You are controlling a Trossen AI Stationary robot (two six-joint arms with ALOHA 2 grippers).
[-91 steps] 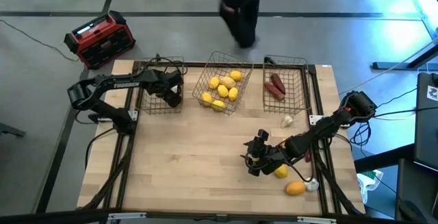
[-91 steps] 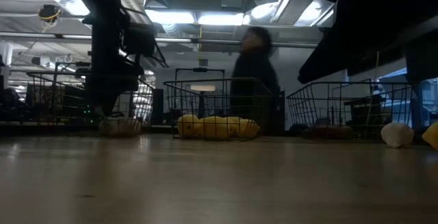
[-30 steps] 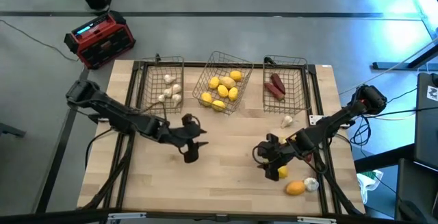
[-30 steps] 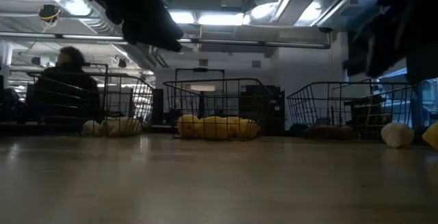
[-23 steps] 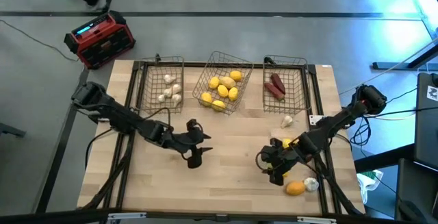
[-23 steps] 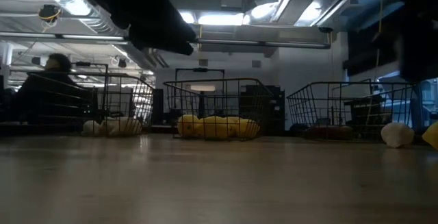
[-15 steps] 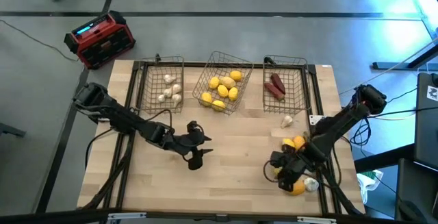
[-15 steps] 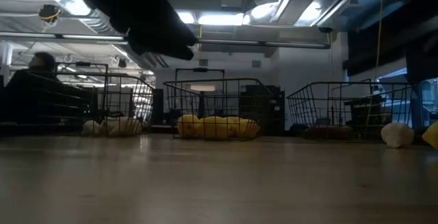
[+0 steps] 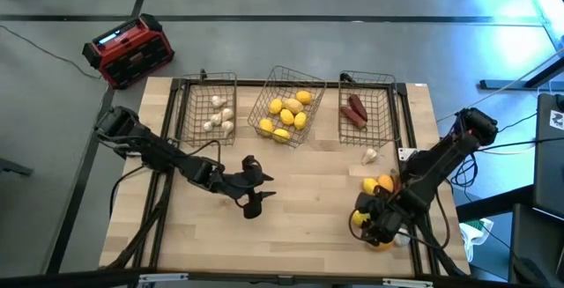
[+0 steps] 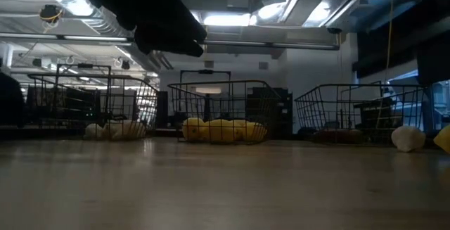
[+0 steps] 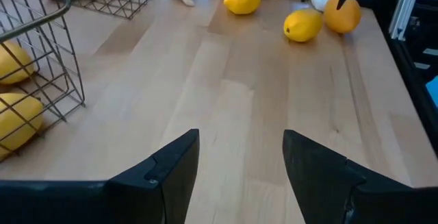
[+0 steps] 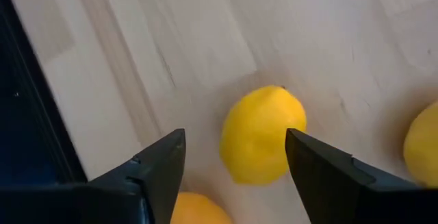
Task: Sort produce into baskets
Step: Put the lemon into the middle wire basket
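Three wire baskets stand along the far edge: the left one (image 9: pixel 210 112) holds white bulbs, the middle one (image 9: pixel 284 107) lemons, the right one (image 9: pixel 364 110) dark red pieces. Loose produce lies at the near right: a lemon (image 12: pixel 262 135), an orange (image 9: pixel 384 243), a yellow-and-orange pair (image 9: pixel 379 184) and a white bulb (image 9: pixel 370 154). My right gripper (image 9: pixel 366 226) hangs open over the lemon, a finger on either side of it in the right wrist view, clear of it. My left gripper (image 9: pixel 253 195) stands open over bare wood at the table's middle.
A red-and-black box (image 9: pixel 128 50) sits on the floor beyond the table's far left corner. Bare wood stretches between the two grippers and along the near edge. The table's right edge (image 12: pixel 27 101) runs close beside the right gripper.
My right gripper has swung toward the table's near right corner, rolling its wrist, and now hangs over the lemon. My left gripper went a long way toward the near right, then stayed still. A person beyond the far left of the table has walked almost out of the high view.
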